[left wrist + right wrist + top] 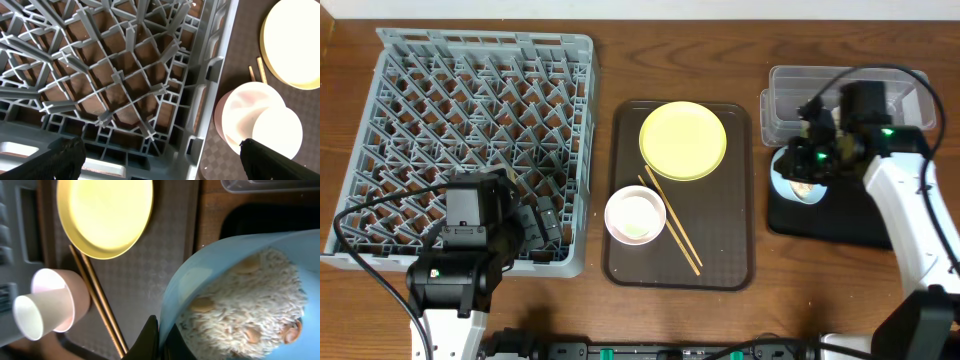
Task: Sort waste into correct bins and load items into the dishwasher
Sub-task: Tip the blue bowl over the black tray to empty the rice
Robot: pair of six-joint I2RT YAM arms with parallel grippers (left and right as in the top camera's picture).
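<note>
A brown wooden worktop (680, 50) carries everything; no room beyond it shows. The grey rack (470, 100) sits left, a brown tray (720, 230) in the middle with the yellow plate (682, 140), chopsticks (675, 230) and a pink bowl (80, 292) (the white cup (37, 312) lies in it).

The blue bowl (215, 270), heaped with beige rice (250, 300), hangs over the black tray (830, 220) beside the clear tub (785, 85), its rim pinched in the closed right claw (159, 337).

The left claw (167, 160) gapes wide, empty, over the rack's near right corner. From overhead the right arm hides most of the bowl.
</note>
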